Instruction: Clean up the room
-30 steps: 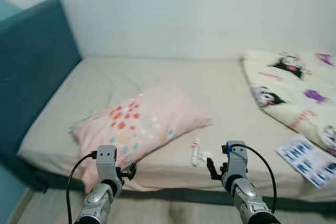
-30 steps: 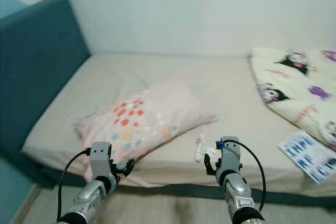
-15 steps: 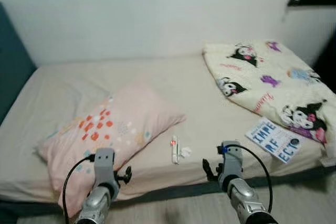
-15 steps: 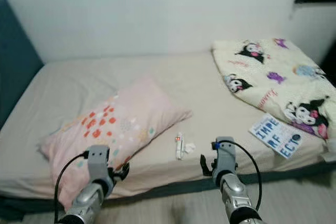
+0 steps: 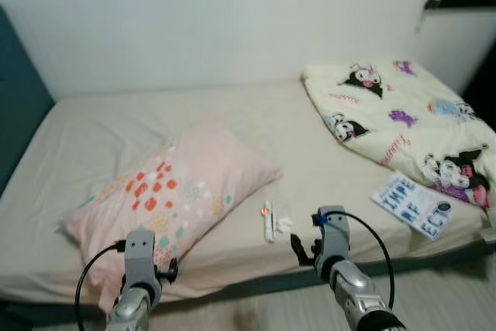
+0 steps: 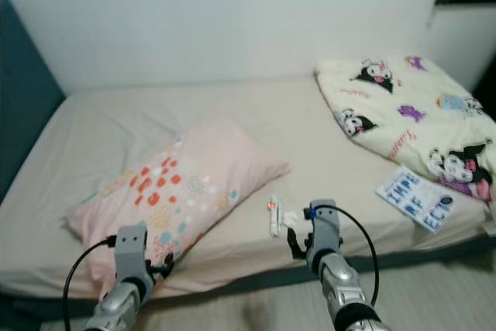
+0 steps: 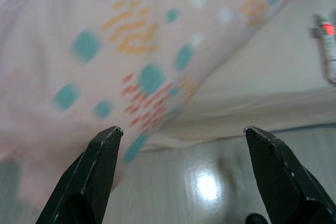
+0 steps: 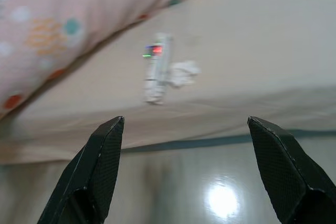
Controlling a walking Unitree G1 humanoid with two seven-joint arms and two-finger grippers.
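A soft, dotted pink pillow (image 5: 178,195) is lying on the bed (image 5: 93,125); beside the pillow, both hands, left hand (image 7: 181,135) and right hand (image 8: 184,124), are hovering open.

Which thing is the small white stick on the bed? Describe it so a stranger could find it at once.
On the beige bed, look near the front edge, just right of the pink spotted pillow and ahead of the right gripper. The slim white tube lies there beside a crumpled white scrap. Its red mark near the top sets it apart.

booklet (image 5: 412,205) on the bed, large blue letters "IMPE", "RF", "ECT"
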